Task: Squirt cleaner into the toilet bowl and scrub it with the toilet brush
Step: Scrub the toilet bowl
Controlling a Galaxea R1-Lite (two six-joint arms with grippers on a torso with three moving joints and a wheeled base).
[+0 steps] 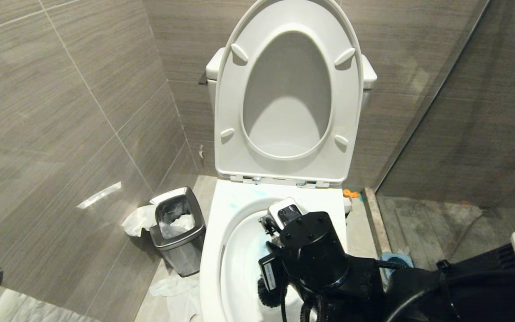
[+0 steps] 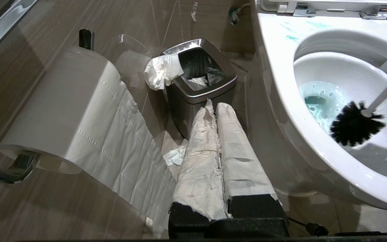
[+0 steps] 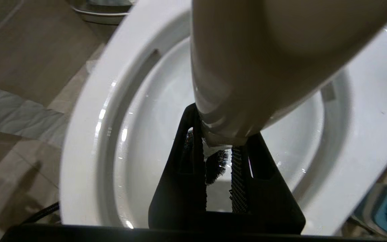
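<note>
The right gripper is clenching the toilet brush, its bushy black bristles sitting inside the glossy white toilet bowl. Turquoise cleaner is tinting the water. The paper-wrapped left gripper is hanging clenched, empty.

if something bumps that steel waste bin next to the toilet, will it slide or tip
Probably slide rather than tip: the steel waste bin looks squat and stands flat on smooth floor tiles. It is likely light, holding only a thin liner and crumpled paper. The tissue draped over its rim would likely drop off first.

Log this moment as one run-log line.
right gripper: shut on brush | brush head: in bowl | water: blue-green | left gripper: shut, beside bowl
</note>
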